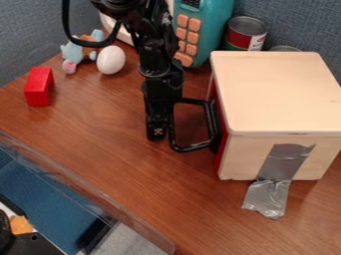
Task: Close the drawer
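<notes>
The gripper (157,131) points down just left of the drawer's black handle (193,147), against or very close to its outer bar; whether they touch I cannot tell. That handle stands out from the red drawer front (220,153), on the left side of a pale wooden box (276,92). Only a thin strip of red shows along the box's left edge, so the drawer sits closed or nearly closed.
Grey tape (267,195) holds the box to the brown table (140,182). A red block (39,86), white egg (111,60) and plush toy (72,54) lie at the upper left. Behind are a teal toy phone (206,27) and a can (245,34). A clear-walled bin (100,211) borders the lower left.
</notes>
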You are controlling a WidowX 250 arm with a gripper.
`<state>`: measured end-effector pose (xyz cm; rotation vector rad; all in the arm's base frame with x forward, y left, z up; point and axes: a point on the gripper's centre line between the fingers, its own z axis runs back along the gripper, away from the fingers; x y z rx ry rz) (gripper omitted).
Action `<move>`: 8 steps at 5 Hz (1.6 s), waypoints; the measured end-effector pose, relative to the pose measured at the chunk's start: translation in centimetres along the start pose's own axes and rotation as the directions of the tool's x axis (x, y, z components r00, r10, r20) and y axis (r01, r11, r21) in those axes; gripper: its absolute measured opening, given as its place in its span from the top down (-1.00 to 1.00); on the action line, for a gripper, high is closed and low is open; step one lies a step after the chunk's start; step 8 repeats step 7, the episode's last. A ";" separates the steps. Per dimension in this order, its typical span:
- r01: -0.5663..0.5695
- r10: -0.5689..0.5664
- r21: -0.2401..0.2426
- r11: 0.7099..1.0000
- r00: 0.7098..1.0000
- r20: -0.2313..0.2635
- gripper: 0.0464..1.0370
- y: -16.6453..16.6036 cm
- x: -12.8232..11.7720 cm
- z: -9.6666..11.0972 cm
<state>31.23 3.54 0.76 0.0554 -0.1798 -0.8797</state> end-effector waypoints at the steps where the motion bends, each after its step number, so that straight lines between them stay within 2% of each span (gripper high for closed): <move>1: -0.015 0.015 -0.001 1.000 1.000 0.001 -0.93 -0.1 0.2 0.0; 3: -0.026 0.026 0.017 1.000 1.000 0.012 -0.93 -0.6 0.3 0.2; 4: -0.055 0.054 0.040 0.998 0.998 0.021 -0.93 -1.9 -1.4 2.5; 5: -0.220 0.219 0.082 0.972 0.976 0.014 -0.93 -1.5 -5.7 8.2; 6: -0.326 0.325 0.073 0.943 0.945 0.016 -0.93 -2.8 -8.0 12.6; 7: -0.367 0.364 0.047 0.929 0.929 0.058 -0.93 -3.9 -10.4 15.6; 8: -0.367 0.364 0.047 0.929 0.929 0.058 -0.93 -3.9 -10.4 15.6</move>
